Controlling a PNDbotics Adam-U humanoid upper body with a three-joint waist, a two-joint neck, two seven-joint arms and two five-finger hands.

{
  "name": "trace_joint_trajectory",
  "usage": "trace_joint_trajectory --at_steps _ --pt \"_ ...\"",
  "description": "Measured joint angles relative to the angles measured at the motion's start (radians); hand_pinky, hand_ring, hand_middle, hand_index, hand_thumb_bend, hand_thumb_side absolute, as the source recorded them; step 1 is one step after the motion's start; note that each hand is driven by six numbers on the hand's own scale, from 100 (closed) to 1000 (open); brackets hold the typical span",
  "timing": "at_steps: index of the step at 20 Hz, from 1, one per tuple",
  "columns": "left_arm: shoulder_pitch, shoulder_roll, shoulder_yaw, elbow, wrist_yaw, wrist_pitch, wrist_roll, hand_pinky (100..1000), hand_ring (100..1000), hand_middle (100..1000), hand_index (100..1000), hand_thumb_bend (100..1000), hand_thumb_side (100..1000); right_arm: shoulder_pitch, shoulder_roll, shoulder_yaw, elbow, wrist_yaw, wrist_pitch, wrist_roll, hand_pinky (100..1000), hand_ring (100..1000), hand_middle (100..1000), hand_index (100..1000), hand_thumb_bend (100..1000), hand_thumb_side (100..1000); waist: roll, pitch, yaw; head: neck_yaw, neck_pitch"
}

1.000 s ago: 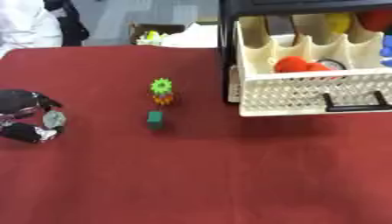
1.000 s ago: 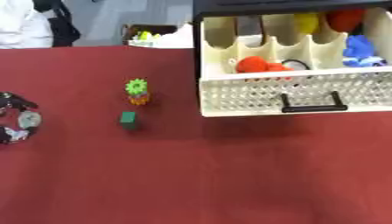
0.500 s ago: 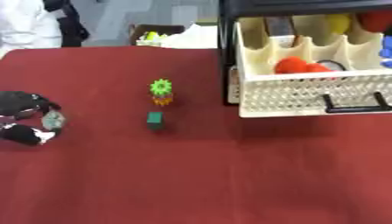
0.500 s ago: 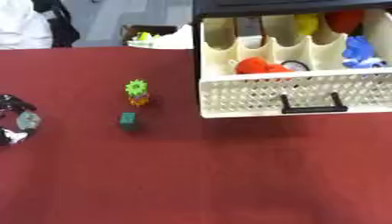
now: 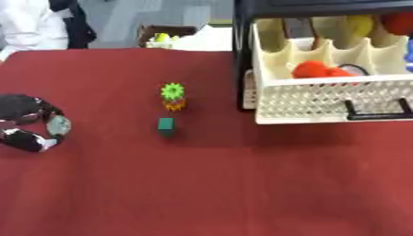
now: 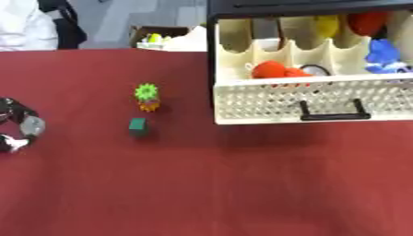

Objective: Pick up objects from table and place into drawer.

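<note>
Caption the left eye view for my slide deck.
Left hand rests left of green block and gear toy; drawer open.

Table [image 5: 209,184] covered in dark red cloth, filling most of the view. On it, left of centre: a small green cube [image 5: 166,126], and just beyond it a green spiky piece [image 5: 173,91] sitting on something orange, possibly one toy. Right side: a cream perforated drawer [image 6: 322,99] with a black handle, pulled out over the cloth from a dark cabinet [image 5: 242,55]. Left hand [image 5: 31,122] rests at the left edge.
</note>
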Motion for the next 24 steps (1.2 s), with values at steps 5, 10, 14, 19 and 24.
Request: trace_joint_trajectory --at_steps 5,10,14,19,24 --pt "-0.001 0.0 0.0 0.001 -0.005 0.009 0.01 609 633 550 843 219 697 0.0 0.002 0.0 0.0 0.0 0.001 0.0 629 698 593 776 100 1000 0.0 0.0 -0.002 0.003 0.0" --pt "-0.007 -0.008 0.0 0.006 -0.024 0.011 0.015 594 601 515 787 218 675 0.0 0.009 -0.006 0.0 0.0 0.002 -0.002 628 698 592 776 100 1000 0.0 0.0 -0.002 0.004 -0.001" --pt "-0.009 -0.008 0.0 0.007 -0.032 0.01 0.022 578 586 500 752 200 632 0.0 0.009 -0.006 0.0 0.0 0.005 -0.005 628 698 592 775 100 1000 0.0 0.0 -0.003 0.004 -0.001" --pt "-0.01 -0.01 0.0 0.012 -0.031 0.008 0.033 563 565 484 726 147 520 0.0 0.01 -0.007 0.0 0.0 0.008 -0.008 627 697 591 774 100 1000 0.0 0.0 -0.003 0.004 -0.001" --pt "-0.011 -0.015 0.0 0.016 -0.017 0.009 0.037 536 535 463 717 103 426 0.0 0.01 -0.008 0.0 -0.001 0.009 -0.009 627 696 590 772 100 1000 0.0 0.0 -0.003 0.004 -0.001"
